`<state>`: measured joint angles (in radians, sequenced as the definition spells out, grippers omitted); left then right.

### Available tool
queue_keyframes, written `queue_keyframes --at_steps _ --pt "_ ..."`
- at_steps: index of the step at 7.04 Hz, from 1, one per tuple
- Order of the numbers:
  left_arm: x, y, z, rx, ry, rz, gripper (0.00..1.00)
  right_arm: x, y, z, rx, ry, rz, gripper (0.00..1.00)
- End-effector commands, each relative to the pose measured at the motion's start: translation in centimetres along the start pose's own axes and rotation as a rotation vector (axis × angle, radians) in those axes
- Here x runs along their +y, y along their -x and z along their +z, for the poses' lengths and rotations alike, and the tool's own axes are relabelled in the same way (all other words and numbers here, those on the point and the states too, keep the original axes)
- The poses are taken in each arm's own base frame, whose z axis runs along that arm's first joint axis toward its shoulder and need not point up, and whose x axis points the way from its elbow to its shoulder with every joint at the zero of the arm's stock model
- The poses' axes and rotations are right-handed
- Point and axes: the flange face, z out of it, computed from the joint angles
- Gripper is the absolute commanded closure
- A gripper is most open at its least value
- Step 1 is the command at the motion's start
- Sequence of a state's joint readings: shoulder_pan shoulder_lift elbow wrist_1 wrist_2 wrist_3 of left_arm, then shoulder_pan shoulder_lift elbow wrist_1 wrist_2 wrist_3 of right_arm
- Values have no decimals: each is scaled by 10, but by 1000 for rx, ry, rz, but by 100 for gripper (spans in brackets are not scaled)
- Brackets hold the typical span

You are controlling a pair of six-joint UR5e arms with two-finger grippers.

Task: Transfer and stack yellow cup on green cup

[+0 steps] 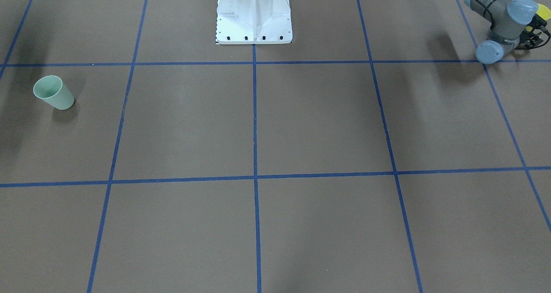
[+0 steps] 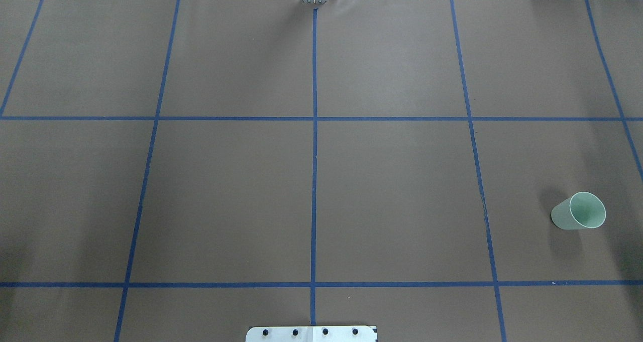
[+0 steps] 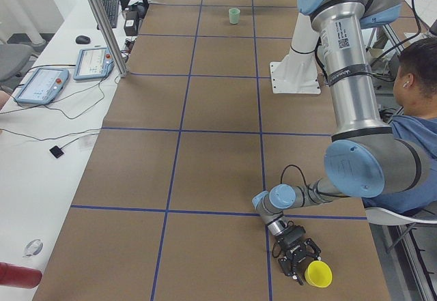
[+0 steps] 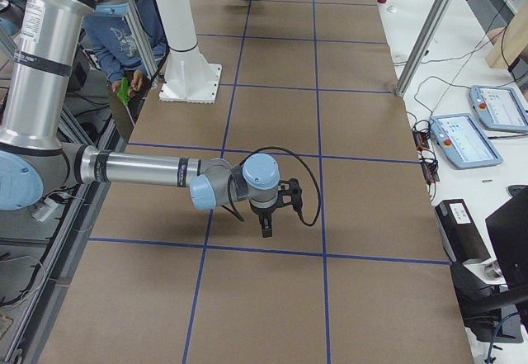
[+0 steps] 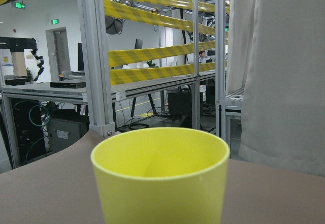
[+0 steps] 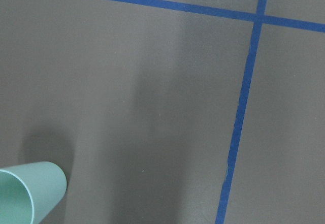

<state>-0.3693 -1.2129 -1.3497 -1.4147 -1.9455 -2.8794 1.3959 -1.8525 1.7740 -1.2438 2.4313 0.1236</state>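
Here the yellow cup (image 5: 160, 178), upright at the left end of the table (image 2: 226, 196) and well apart from the green cup (image 2: 577, 212), is best straddled squarely below its rim by the left gripper (image 3: 300, 261), whose jaws, like those of the right gripper (image 4: 264, 225), stand apart.

Robot lab: taped table (image 2: 226, 181), teach pendants (image 4: 464, 139)

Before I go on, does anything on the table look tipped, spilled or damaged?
Nothing stands out. The green cup stands upright on the table, and the yellow cup stands upright by the left gripper; neither looks tipped or damaged.
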Motion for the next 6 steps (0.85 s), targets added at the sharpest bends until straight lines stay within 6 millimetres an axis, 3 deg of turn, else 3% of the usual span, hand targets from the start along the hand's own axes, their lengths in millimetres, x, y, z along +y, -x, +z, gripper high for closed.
queue_keyframes --at_steps 1,2,3,4,5,6 --pt "0 1 7 -24 -5 -1 5 1 1 2 -30 7 15 0" --pt "0 0 8 -25 -8 -4 32 1 2 1 -32 6 15 0" --pt "-1 0 11 -25 -14 -5 70 0 2 1 -32 5 16 0" --pt "-6 -1 18 -28 -24 -3 100 -3 4 -1 -31 -1 19 0" --pt "-18 -5 33 -31 -48 29 100 -5 6 -1 -32 -2 16 0" --pt "-46 -11 63 -29 -84 49 100 -6 8 -3 -34 -5 14 0"
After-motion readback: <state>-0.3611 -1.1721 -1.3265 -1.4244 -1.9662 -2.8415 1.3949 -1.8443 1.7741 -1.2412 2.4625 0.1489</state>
